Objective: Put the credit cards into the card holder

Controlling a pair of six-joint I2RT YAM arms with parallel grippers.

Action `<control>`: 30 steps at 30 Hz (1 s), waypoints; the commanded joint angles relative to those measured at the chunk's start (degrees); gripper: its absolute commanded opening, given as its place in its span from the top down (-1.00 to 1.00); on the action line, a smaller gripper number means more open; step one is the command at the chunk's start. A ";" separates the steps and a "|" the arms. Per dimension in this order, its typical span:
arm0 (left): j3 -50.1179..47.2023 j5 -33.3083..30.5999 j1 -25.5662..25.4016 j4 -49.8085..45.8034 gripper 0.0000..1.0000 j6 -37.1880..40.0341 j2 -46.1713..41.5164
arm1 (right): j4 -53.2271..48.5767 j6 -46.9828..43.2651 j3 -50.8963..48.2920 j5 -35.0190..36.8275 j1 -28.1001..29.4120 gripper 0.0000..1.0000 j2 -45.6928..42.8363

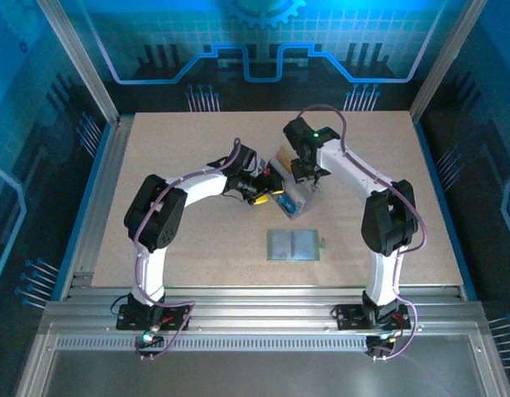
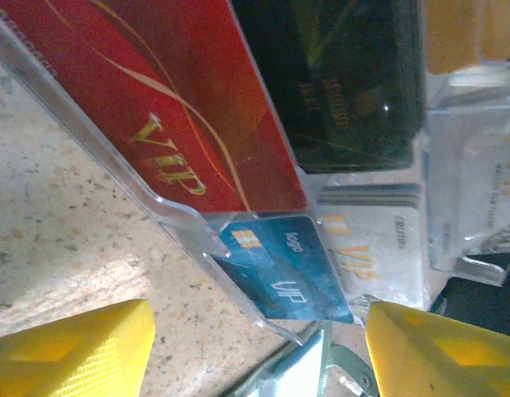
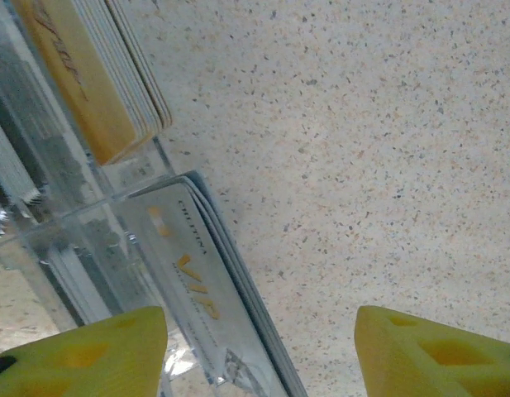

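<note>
Near centre of speckled table (image 1: 221, 256), flat sage-green folding card holder (image 1: 294, 245), open, seemingly unfilled; coloured plastic credit cards (image 2: 172, 107) all in clear compartmented tray (image 2: 178, 213); left gripper (image 2: 259, 331), right gripper (image 3: 259, 339) spread, empty; loading not begun.

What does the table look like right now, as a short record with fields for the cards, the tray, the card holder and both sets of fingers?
card holder: sage-green, flat on the table, nearer the arm bases than the tray, apart from it
clear tray: between the two wrists, compartments hold the cards
cards in tray: red cards, black cards, blue card, pale grey-white cards, tan-gold cards
left fingers: open, by the blue card's corner of the tray, holding nothing
right fingers: open, beside the pale grey-white cards, holding nothing
</note>
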 commanded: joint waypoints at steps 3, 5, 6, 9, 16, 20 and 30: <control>4.00 -2.11 -0.96 -3.92 -0.39 2.60 1.34 | -2.75 -1.61 2.22 3.33 0.48 -0.24 2.76; 5.03 -3.61 -1.36 -5.49 -0.39 3.25 1.87 | -2.84 -1.78 2.18 3.87 0.51 -0.24 3.20; 5.75 -4.41 -1.56 -6.49 -0.39 3.63 2.29 | -2.78 -1.79 2.09 4.20 0.52 -0.24 3.38; 7.38 -6.21 -1.99 -8.35 -0.39 4.08 3.41 | -2.76 -1.92 1.75 4.74 0.49 -0.23 3.82; 11.11 -10.35 -2.44 -11.73 -0.39 4.73 5.28 | -2.67 -2.53 1.73 4.93 0.61 -0.21 4.77; 12.98 -12.71 -2.62 -13.52 -0.39 5.08 6.50 | -2.76 -2.77 1.82 5.71 0.68 -0.20 4.88; 12.99 -17.01 -2.87 -15.34 -0.38 5.68 9.34 | -3.72 -4.29 3.44 11.01 0.83 -0.21 5.58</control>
